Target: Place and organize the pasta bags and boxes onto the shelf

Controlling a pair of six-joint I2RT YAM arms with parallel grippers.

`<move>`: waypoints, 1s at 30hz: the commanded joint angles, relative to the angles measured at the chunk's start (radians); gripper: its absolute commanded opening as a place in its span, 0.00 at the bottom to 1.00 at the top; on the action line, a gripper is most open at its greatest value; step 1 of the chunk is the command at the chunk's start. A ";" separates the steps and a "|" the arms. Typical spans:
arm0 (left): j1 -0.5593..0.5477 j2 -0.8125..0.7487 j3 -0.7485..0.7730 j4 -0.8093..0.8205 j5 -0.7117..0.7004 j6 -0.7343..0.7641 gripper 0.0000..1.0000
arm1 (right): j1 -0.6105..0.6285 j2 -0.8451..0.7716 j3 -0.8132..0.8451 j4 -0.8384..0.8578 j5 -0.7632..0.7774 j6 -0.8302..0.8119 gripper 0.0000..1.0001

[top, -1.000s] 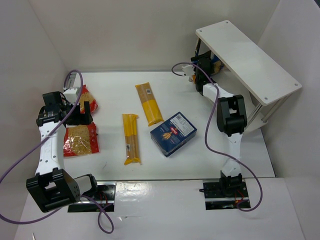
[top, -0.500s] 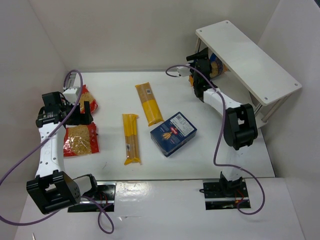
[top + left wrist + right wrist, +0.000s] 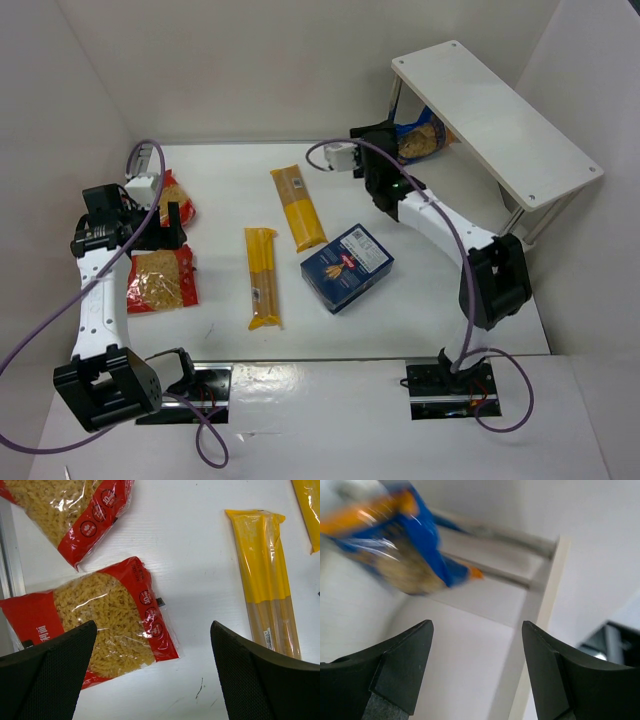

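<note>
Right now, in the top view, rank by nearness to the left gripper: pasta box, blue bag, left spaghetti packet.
From the left gripper:
1. Left spaghetti packet, table centre.
2. Dark blue pasta box, centre-right.
3. Blue bag, under the shelf top.

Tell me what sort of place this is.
Probably a robot test booth, not a pantry: plain white walls enclose a white table, with a small shelf and staged goods like the pasta box.
</note>
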 commanded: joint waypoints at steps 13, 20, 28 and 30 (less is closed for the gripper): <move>0.007 -0.026 -0.007 0.013 0.013 0.002 1.00 | 0.222 -0.196 0.250 -1.004 -0.547 0.990 0.90; 0.007 -0.026 -0.016 0.034 -0.035 -0.030 1.00 | 0.067 -0.317 0.018 -1.026 -0.723 1.080 0.96; 0.016 -0.015 -0.026 0.043 -0.079 -0.049 1.00 | -0.229 -0.530 -0.213 -0.983 -0.888 1.190 0.99; 0.016 -0.015 -0.026 0.053 -0.079 -0.058 1.00 | -0.292 -0.586 -0.243 -0.983 -0.922 1.217 0.99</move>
